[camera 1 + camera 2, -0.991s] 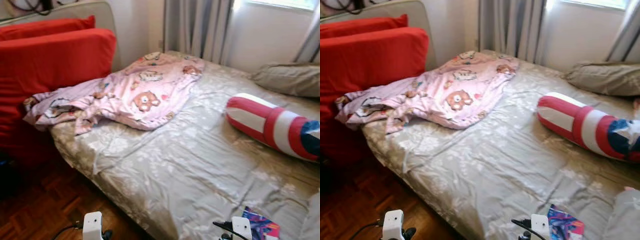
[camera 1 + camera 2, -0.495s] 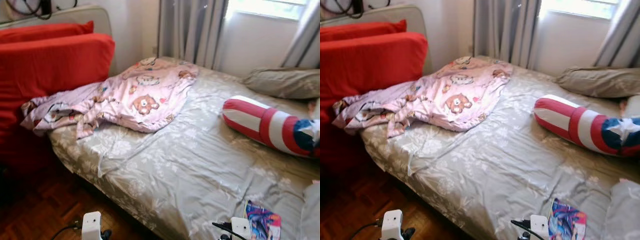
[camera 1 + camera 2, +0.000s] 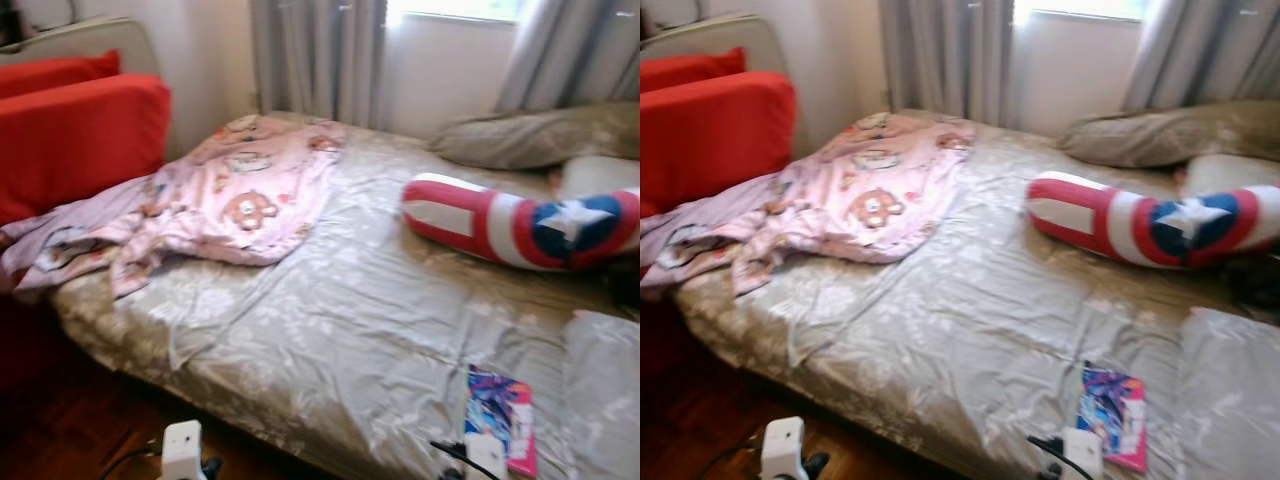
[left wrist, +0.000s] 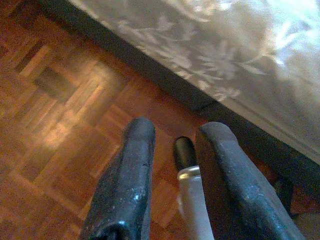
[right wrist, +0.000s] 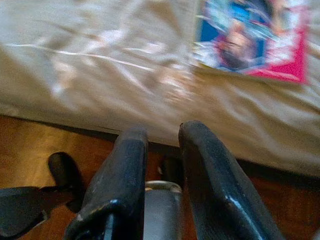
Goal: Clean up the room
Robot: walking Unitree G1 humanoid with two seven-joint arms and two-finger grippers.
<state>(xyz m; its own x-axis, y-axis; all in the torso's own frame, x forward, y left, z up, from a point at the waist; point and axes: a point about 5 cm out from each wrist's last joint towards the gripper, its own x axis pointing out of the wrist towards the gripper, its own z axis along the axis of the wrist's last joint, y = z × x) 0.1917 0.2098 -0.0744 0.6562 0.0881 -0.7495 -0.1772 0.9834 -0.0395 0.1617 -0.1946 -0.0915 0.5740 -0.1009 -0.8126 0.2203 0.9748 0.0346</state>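
Observation:
A crumpled pink blanket (image 3: 235, 190) with bear prints lies across the far left part of the bed (image 3: 330, 330), one end trailing over the edge. A colourful pink-edged book (image 3: 497, 418) lies flat near the bed's front edge, just ahead of my right wrist (image 3: 487, 455). My right gripper (image 5: 164, 132) hangs low beside the bed's edge, open, with nothing between its fingers; the book (image 5: 252, 42) lies beyond it. My left gripper (image 4: 176, 131) hangs open over the wooden floor (image 4: 65, 100), holding nothing.
A red, white and blue striped bolster (image 3: 520, 225) with a star lies at the right. Behind it are a grey pillow (image 3: 530, 135) and a white one (image 3: 600, 175); another grey pillow (image 3: 605, 390) sits front right. Red cushions (image 3: 80, 140) stand left of the bed.
The whole view has swung to the right, so the camera moved. The book, the bolster's star end and the right-hand pillows show more fully. Nothing on the bed has moved.

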